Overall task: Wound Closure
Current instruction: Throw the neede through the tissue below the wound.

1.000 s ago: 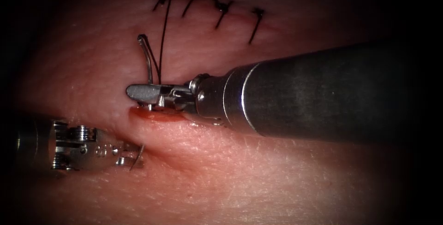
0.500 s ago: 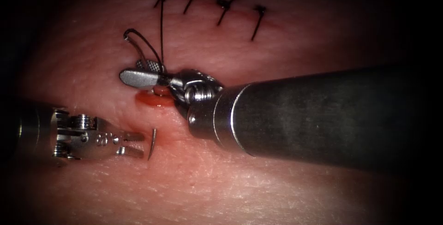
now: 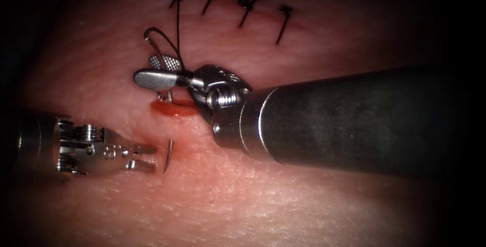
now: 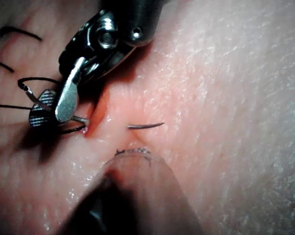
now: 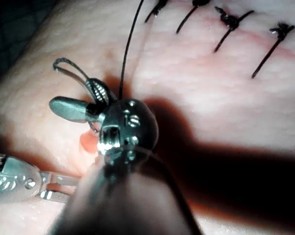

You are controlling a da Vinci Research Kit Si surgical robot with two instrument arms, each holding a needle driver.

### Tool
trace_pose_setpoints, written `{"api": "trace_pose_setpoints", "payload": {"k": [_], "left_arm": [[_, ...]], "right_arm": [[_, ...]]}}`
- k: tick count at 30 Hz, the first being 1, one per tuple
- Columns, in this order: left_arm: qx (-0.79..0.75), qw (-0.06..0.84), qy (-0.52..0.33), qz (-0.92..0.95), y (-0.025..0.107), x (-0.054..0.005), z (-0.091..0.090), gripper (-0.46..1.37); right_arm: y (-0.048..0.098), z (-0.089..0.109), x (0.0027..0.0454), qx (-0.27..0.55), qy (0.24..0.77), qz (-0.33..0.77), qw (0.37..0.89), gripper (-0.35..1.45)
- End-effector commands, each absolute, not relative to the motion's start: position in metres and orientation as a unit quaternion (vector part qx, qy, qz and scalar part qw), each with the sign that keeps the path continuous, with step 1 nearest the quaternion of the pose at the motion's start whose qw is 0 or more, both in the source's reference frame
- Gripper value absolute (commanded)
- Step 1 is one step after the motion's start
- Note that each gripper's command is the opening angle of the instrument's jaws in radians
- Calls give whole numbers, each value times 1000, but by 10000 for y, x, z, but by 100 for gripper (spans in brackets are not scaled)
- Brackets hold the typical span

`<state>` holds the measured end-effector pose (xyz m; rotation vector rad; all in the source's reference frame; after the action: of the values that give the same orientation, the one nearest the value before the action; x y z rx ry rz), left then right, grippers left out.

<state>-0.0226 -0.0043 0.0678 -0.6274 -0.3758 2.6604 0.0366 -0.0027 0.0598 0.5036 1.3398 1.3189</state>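
The curved needle sits in the tissue point(image 3: 283, 211). Its tail rises between the jaws of my right tool point(image 3: 145, 70), which stand open around it without gripping. The needle's body dips into the open cut point(image 3: 172, 108), wet with red fluid. Its tip point(image 3: 167, 156) sticks out of the skin on the near side of the cut, just in front of my left tool point(image 3: 154, 158), whose jaws stand slightly apart and hold nothing. Black thread point(image 3: 177, 24) runs from the needle's tail up past the stitches. The left wrist view shows the needle tip point(image 4: 146, 126) and the right tool point(image 4: 45, 110).
Several black stitches point(image 3: 245, 8) stand in a separate row beyond the open cut. The thick shaft of the right tool point(image 3: 344, 120) crosses the tissue from the right. In the right wrist view the left tool point(image 5: 53, 187) lies below the right tool's open jaws.
The right tool's jaws, shut on the needle a second ago, have opened and let it go. The needle's tip still sticks out beside the left tool, about as far as before.
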Motion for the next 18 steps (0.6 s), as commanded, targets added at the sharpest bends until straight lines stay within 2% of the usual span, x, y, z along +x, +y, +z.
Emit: {"api": "trace_pose_setpoints", "payload": {"k": [1,4,9,14,15,17,18], "left_arm": [[-223,190,-133,947,-43,-226,679,10],[-223,190,-133,947,-43,-226,679,7],[-223,190,-133,947,-44,-226,678,9],[-223,190,-134,947,-43,-226,679,10],[-223,190,-134,947,-43,-226,679,9],[-223,190,-134,947,-43,-226,679,8],[-223,190,-134,947,-43,-226,679,8]], "right_arm": [[-27,598,365,214,570,557,565,103],[-24,598,364,206,568,547,580,102],[-22,599,365,226,533,522,626,83],[-22,601,365,236,524,514,637,70],[-21,601,365,233,523,516,637,53],[-20,601,364,234,521,520,636,-35],[-19,601,364,244,516,533,625,-35]]}}
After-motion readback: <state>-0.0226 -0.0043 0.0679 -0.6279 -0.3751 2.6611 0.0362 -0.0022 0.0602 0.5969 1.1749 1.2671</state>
